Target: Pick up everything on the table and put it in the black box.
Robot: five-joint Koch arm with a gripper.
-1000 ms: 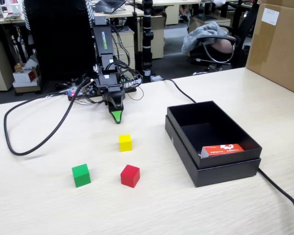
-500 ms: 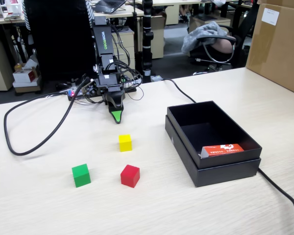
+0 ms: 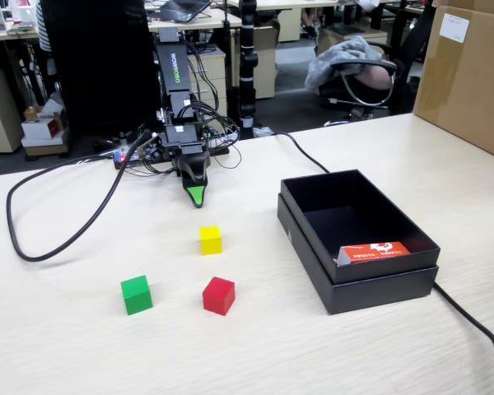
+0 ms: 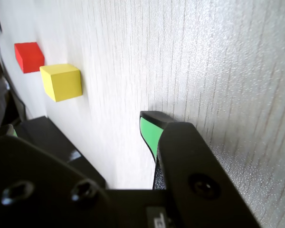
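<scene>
In the fixed view three small cubes lie on the beige table (image 3: 82,354): yellow (image 3: 210,239), green (image 3: 136,295) and red (image 3: 218,295). The black box (image 3: 313,247) stands to their right. My gripper (image 3: 196,196) points down at the table just behind the yellow cube and holds nothing. The wrist view shows the yellow cube (image 4: 61,81) and the red cube (image 4: 29,56) beyond my gripper (image 4: 80,129). Bare table shows between its green-padded fingertips (image 4: 149,132), so the jaws stand apart. The green cube is out of the wrist view.
An orange-red and white carton (image 3: 374,251) lies inside the box at its near end. Black cables (image 3: 58,239) loop on the table left of the arm, and one (image 3: 477,329) runs past the box's right corner. A big brown carton (image 3: 469,74) stands far right.
</scene>
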